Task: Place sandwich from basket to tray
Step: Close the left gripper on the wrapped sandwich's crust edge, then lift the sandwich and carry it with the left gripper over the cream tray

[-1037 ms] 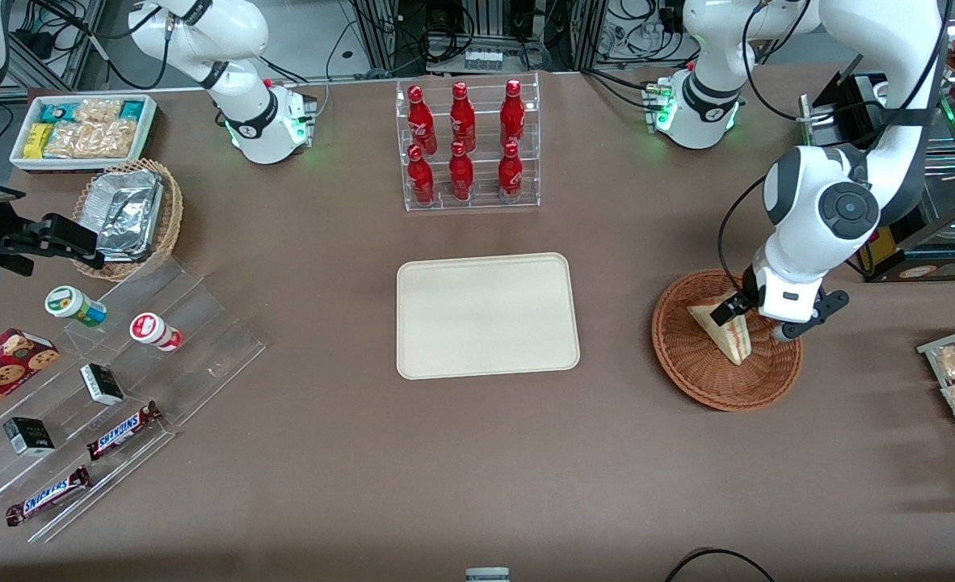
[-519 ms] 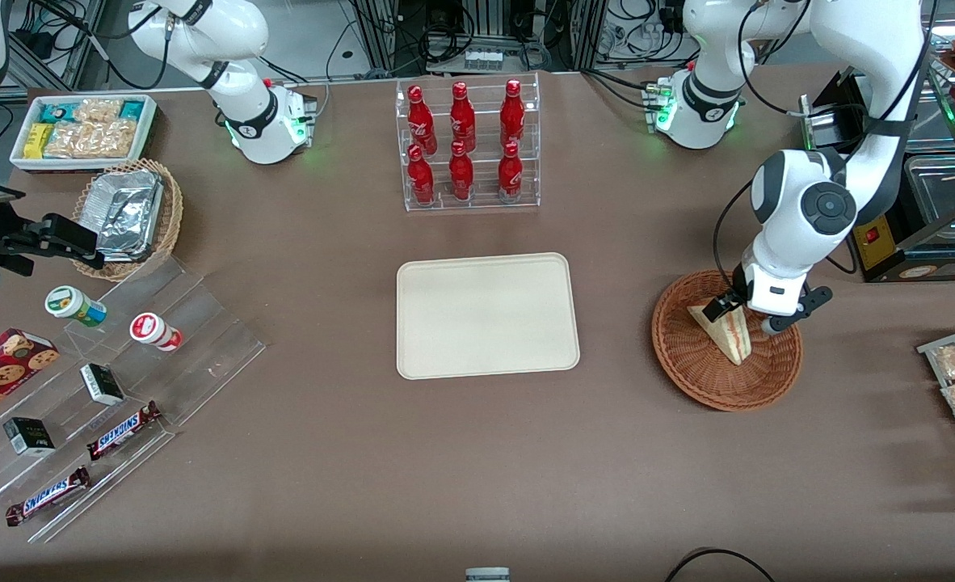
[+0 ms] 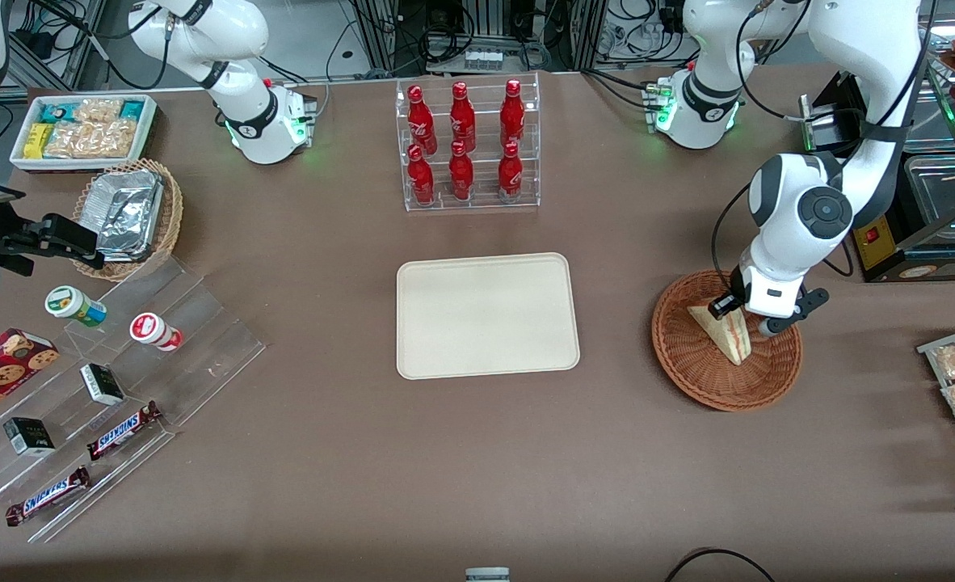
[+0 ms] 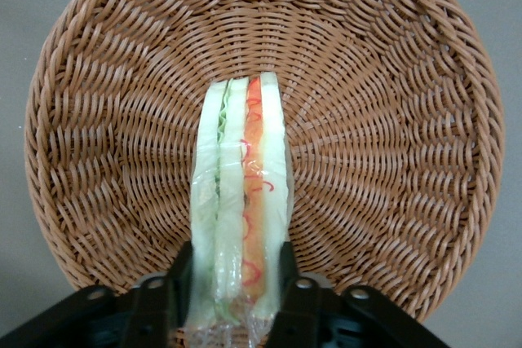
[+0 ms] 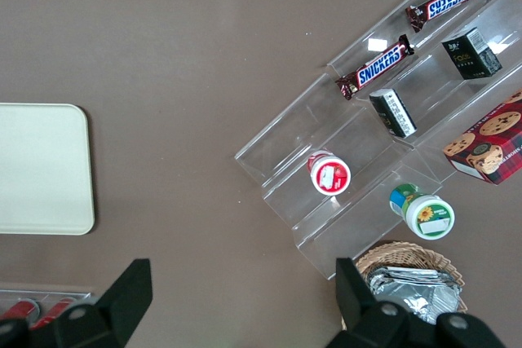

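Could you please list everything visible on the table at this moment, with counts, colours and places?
sandwich: one, pale bread, red-green filling, in the basket
basket: one, reddish-brown, toward the working arm's end
tray: one, cream, table middle
bottles: six, red, clear rack, farther from the camera than the tray
foil basket: one, tan, toward the parked arm's end
snack bin: one, white, beside it
Snickers bars: two, brown, clear steps
hand: one, black, fingers shut on the sandwich's end

In the front view the gripper covers the sandwich's (image 3: 728, 333) farther end. In the left wrist view, the frame edge cuts the sandwich (image 4: 239, 226) and the basket's (image 4: 391, 160) rim.
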